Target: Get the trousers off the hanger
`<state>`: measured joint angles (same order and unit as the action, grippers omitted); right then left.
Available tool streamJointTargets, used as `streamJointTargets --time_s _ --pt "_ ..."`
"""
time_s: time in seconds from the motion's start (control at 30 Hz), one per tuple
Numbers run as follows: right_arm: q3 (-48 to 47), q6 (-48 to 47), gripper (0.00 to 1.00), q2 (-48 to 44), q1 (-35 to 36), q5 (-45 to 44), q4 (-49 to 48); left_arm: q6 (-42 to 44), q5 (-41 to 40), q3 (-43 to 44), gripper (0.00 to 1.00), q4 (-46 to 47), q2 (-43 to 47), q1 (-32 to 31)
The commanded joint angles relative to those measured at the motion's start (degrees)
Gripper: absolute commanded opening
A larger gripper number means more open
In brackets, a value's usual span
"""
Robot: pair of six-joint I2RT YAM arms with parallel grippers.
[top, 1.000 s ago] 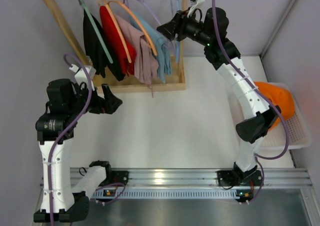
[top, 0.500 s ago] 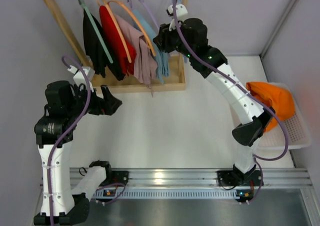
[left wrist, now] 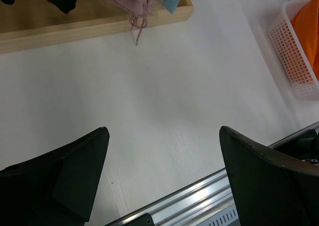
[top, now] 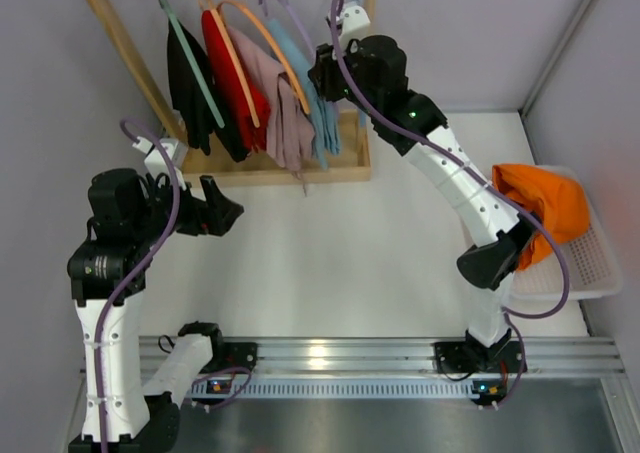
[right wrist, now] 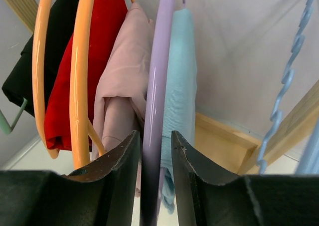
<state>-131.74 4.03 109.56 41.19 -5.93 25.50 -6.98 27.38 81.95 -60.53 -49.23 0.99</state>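
My right fingers point(right wrist: 155, 136) are set narrow, one on each side of the lavender bar of the hanger point(right wrist: 158, 61). The bar nearly fills the gap. I cannot tell whether the pads actually press on it. Below the tips the bar runs down between the finger bodies and out of frame, and its hook is cut off at the top edge.

The trousers point(right wrist: 180, 76) hang light blue, right against the bar just beyond the tips. Their lower end is hidden behind one finger. Across the bar from them is a pink garment point(right wrist: 122, 81), then an orange hanger point(right wrist: 79, 86) carrying a red garment point(right wrist: 107, 46), and furthest out a black garment point(right wrist: 30, 71). Off to the trousers' side hangs a pale blue hanger point(right wrist: 286, 81), only partly in view. From above, these fingers show dark at the end of the wrist.

My left fingers point(left wrist: 162, 136) are spread wide with nothing between them, over the bare table point(left wrist: 174, 86). Only their dark tips show. Well beyond them lies the wooden rack base point(left wrist: 75, 29), and at the frame edge a white basket point(left wrist: 291, 61) with orange cloth point(left wrist: 309, 31), cropped.
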Motion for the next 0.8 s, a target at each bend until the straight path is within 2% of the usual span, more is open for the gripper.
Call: streamJointTargets --time_s 0.0,0.27,0.33,0.37,0.53,0.77 --pt "-2.47 -0.08 0.33 1.80 0.12 -0.22 -3.52 -0.22 -0.66 -0.48 0.99 1.56 0.80 0.32" --pt "-2.82 0.54 0.30 3.64 -0.41 0.39 -6.07 -0.31 -0.74 -0.92 0.99 1.56 0.98 0.32" --pt "-2.82 0.63 0.25 3.65 -0.41 0.83 -6.51 -0.31 -0.74 -1.09 0.99 1.56 1.07 0.32" --pt "-2.99 0.80 0.18 3.73 -0.41 1.18 -6.86 -0.40 -0.74 -1.18 0.99 1.56 1.07 0.32" --pt "-2.64 1.50 0.00 1.89 -0.41 2.42 -9.58 -0.66 -0.83 -1.44 0.99 1.56 1.16 0.24" --pt "-2.38 3.70 0.00 -1.54 -0.41 0.93 -17.75 -1.45 -0.92 -1.18 0.99 1.73 1.07 0.32"
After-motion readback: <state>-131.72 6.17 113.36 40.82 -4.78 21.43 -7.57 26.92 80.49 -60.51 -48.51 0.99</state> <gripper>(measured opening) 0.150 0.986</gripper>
